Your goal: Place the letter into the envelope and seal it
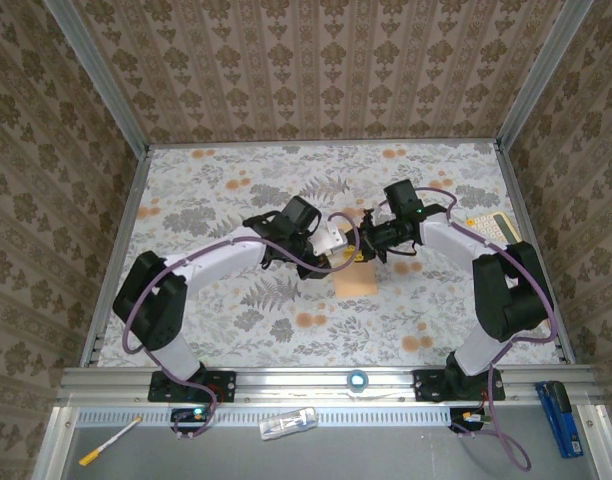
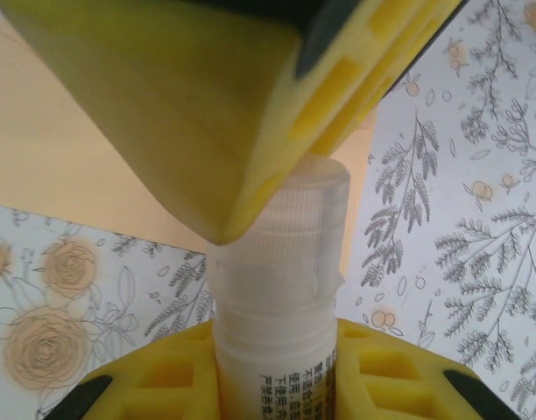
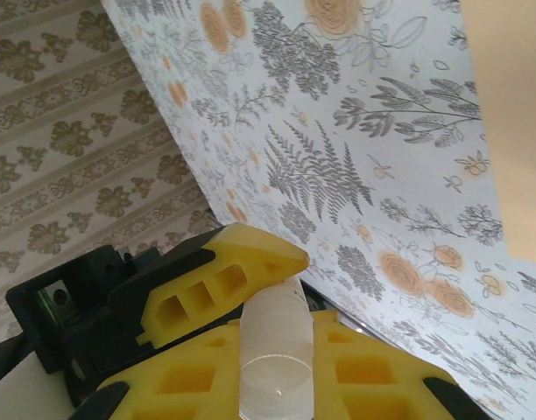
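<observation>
A white glue stick (image 2: 281,350) with a ribbed translucent cap (image 2: 281,236) hangs over the table between both grippers. My left gripper (image 2: 277,372) is shut on its printed body. My right gripper (image 3: 277,359) is shut on the cap (image 3: 275,337), which sits on the tube. In the top view the left gripper (image 1: 338,250) and the right gripper (image 1: 364,246) meet tip to tip just above the far end of the tan envelope (image 1: 354,280). The envelope lies flat on the floral tablecloth; its tan face also fills the envelope (image 2: 49,157) area behind the left fingers. The letter is hidden.
A pale yellow calculator (image 1: 491,228) lies at the right edge of the table. On the near ledge lie a blue tool (image 1: 561,418), a pen (image 1: 108,440), a small clear packet (image 1: 288,423) and a tape roll (image 1: 358,379). Patterned walls close in three sides.
</observation>
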Available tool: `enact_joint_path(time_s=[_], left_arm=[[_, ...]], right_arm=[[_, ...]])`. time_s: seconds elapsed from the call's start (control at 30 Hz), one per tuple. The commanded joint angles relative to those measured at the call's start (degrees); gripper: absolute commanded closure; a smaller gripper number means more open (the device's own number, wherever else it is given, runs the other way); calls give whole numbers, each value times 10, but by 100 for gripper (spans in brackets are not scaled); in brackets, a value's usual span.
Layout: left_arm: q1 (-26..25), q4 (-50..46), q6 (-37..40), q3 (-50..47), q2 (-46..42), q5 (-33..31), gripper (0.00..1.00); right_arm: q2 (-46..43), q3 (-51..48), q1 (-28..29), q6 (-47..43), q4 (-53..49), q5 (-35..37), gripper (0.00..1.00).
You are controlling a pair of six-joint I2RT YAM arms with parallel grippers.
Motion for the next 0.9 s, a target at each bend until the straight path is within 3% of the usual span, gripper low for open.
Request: enact_joint_path(time_s=[0.0, 0.23, 0.57, 0.87], left_arm=[[-11, 276, -31, 25, -61, 38, 100], [-12, 262, -19, 29, -80, 73, 100], [-12, 269, -12, 52, -72, 70, 100], [-11, 286, -24, 47, -81, 48, 100]], right_arm=[[0, 0, 27, 7, -18, -85, 84], [27, 93, 29, -150, -203, -149, 82], [27, 47, 106, -20, -29, -148, 85], [36, 45, 123, 9, 10, -128, 86]])
